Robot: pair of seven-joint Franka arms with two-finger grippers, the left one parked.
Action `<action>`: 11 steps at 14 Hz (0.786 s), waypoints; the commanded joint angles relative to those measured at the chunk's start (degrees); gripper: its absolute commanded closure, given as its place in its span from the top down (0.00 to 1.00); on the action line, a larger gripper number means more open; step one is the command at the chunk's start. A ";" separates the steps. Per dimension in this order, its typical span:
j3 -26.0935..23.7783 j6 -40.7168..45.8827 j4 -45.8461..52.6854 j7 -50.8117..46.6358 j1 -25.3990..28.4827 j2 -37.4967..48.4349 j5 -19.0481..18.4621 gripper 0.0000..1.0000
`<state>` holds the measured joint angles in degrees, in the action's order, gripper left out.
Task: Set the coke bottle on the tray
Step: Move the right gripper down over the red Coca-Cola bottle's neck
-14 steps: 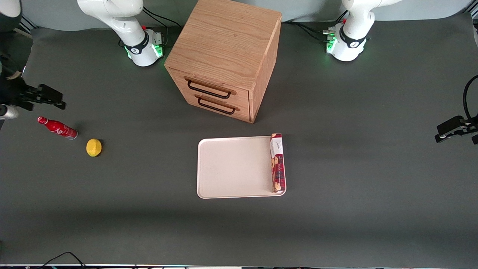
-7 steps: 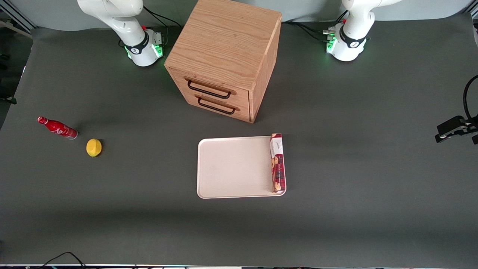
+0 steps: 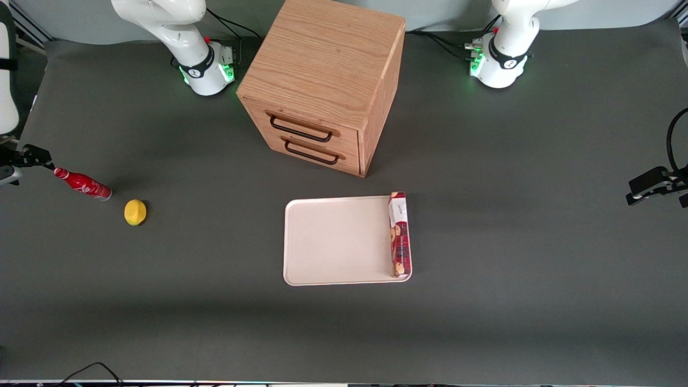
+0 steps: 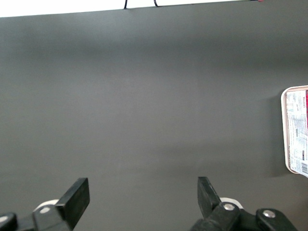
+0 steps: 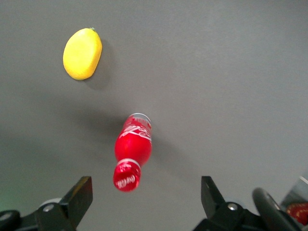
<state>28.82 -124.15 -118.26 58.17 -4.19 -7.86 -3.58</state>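
The coke bottle, small and red with white script, stands on the dark table toward the working arm's end. In the right wrist view the bottle shows its red cap nearest the camera and its silvery base farther off. My right gripper is at the edge of the front view, just beside the bottle's cap. In the wrist view the gripper is open and empty, with the cap close to the line between its fingers. The cream-white tray lies in front of the drawer cabinet, far from the bottle.
A yellow lemon lies next to the bottle, nearer to the front camera; it also shows in the wrist view. A long red biscuit box lies on the tray's edge toward the parked arm. A wooden two-drawer cabinet stands above the tray.
My gripper was above the bottle a second ago, left the front view, and now shows again lower, at the frame edge beside the cap. The bottle, lemon and tray have not moved.
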 commanded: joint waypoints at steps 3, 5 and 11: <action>0.10 -4.94 -2.76 2.38 -0.11 -2.16 3.94 1.00; 0.10 -6.28 -4.26 2.65 -0.11 -2.42 4.02 1.00; 0.53 -6.46 -5.93 2.82 -0.46 -3.04 4.37 0.81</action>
<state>28.88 -129.49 -123.56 58.66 -4.33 -11.03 -1.10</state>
